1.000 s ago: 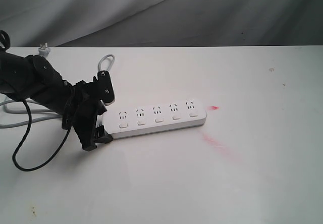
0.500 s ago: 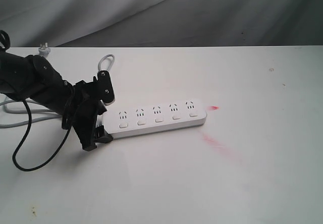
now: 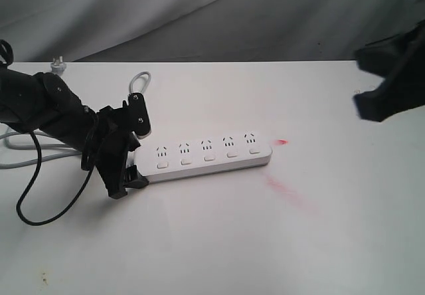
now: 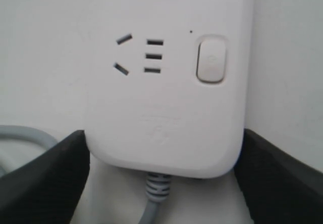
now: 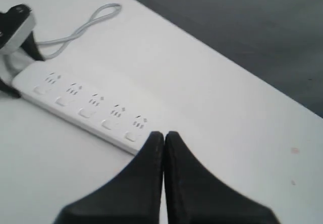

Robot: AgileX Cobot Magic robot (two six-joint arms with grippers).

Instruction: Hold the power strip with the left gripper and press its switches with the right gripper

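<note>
— Light's soft and even: the table (image 3: pixel 219 242) is bright, nearly washed out, the backdrop (image 3: pixel 199 16) dim.
— Shadows?
— Only a faint, soft-edged one along the power strip's (image 3: pixel 212 157) near side.
— Sharpness?
— The right gripper (image 3: pixel 388 79) is a dark motion smear at the exterior view's edge. Both wrist views are soft, and its fingertips (image 5: pixel 146 183) are out of focus up close.

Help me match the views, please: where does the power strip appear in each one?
Exterior view: the power strip lies left of centre on the table.
Left wrist view: the cord end of the power strip fills the picture, between the jaws of the left gripper.
Right wrist view: the power strip lies beyond the shut jaws of the right gripper.
Shared landmark: the grey cord.
</note>
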